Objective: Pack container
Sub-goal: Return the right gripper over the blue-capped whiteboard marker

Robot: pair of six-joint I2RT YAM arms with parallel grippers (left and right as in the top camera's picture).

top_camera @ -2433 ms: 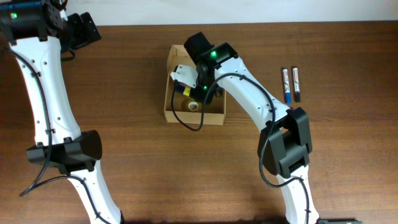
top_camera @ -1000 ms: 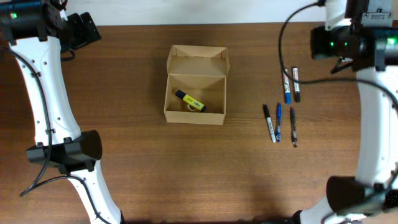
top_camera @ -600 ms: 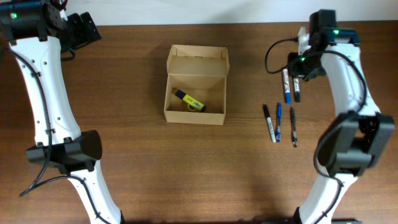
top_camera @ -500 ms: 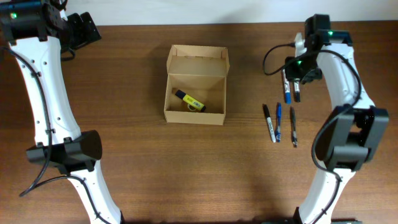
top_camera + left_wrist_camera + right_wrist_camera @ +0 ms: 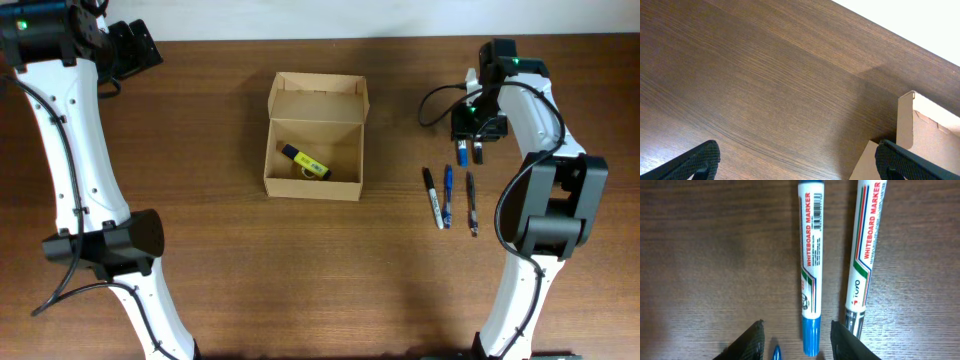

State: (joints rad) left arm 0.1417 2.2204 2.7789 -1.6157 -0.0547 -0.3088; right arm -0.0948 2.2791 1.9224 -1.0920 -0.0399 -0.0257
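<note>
R gripper [image 5: 468, 128] is no longer working inside the container [image 5: 272, 150] as it was approx. 2 s back. It is now sitting over the near ends of 2 whiteboard markers at the R side of the table [image 5: 220, 250], slightly nearer them than 0.5 s ago. L arm is holding its earlier pose.

Arm pose: R arm is rising from the near table edge, bending at the elbow and doubling back so the wrist is pointing down onto the markers. In the R wrist view the R gripper [image 5: 797, 342] is spread, w/ its fingers [image 5: 747, 341] framing the blue end of the blue-cap marker [image 5: 810, 265]; nothing is being pinched. The black-cap marker [image 5: 865, 255] is lying parallel, just beside it, w/ its cap partly behind the other finger. A blue pen tip [image 5: 776, 353] is showing between the fingers at the bottom edge. 3 pens [image 5: 448, 197] are lying side by side near the markers, on the robot's side.

L arm is stretching to the far L corner. L gripper [image 5: 800, 165] is spread wide, empty, held above bare wood.

Container: tan cardboard, plain, sitting approx. mid-table, L of the markers and well apart from them. Lid flap is standing open, hinged at the far side. A yellow highlighter [image 5: 304, 161] is lying diagonally on the floor of the box; a small item under it is too small to identify. One corner of the container [image 5: 905, 122] is showing at the R edge of the L wrist view.
</note>
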